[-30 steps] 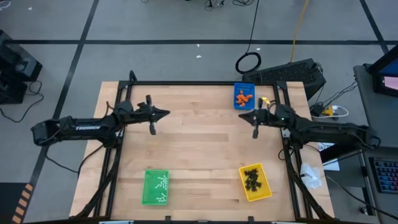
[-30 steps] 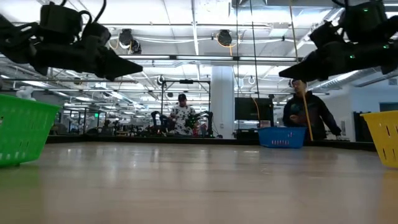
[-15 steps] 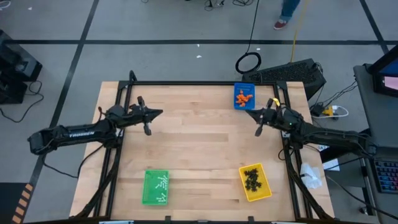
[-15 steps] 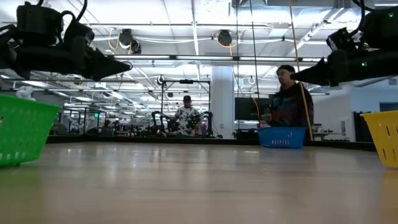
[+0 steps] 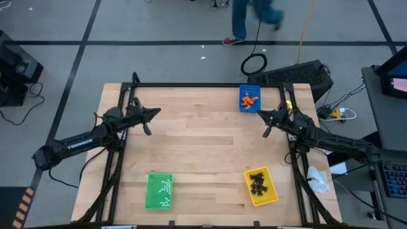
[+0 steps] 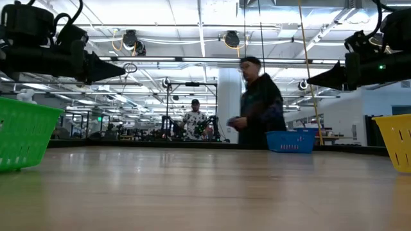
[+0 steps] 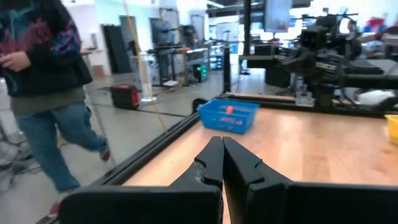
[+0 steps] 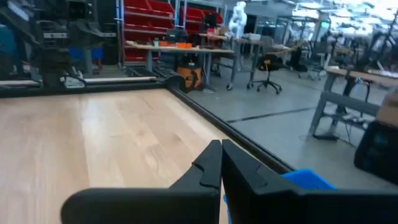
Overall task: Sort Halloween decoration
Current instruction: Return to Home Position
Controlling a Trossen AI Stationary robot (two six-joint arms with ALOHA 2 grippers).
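The Halloween decoration lies sorted in three trays: orange lumps point(image 5: 249, 98) in the blue tray point(image 5: 250, 107) at the far right, black spider shapes point(image 5: 257, 183) in the yellow tray point(image 5: 268, 198) near right, white sticks point(image 5: 164, 188) in the green tray point(image 5: 151, 198) near left. My left gripper point(image 5: 158, 111) is shut and empty, held level above the table's far left. My right gripper point(image 5: 257, 113) is shut and empty, level, just near the blue tray. Both show shut in their wrist views, left gripper point(image 7: 221, 142) and right gripper point(image 8: 221, 144).
A black frame point(image 5: 191, 84) rims the table's far and side edges. A person point(image 6: 257, 106) walks past beyond the far edge. The wooden table point(image 5: 203, 146) lies bare between the trays. A monitor stand and cables stand off the table's right side.
Both arms have drawn back toward their own sides of the table, the left gripper toward the left edge, the right toward the right edge, only the right sinking a little and both staying shut. A person has walked leftward past the far edge.
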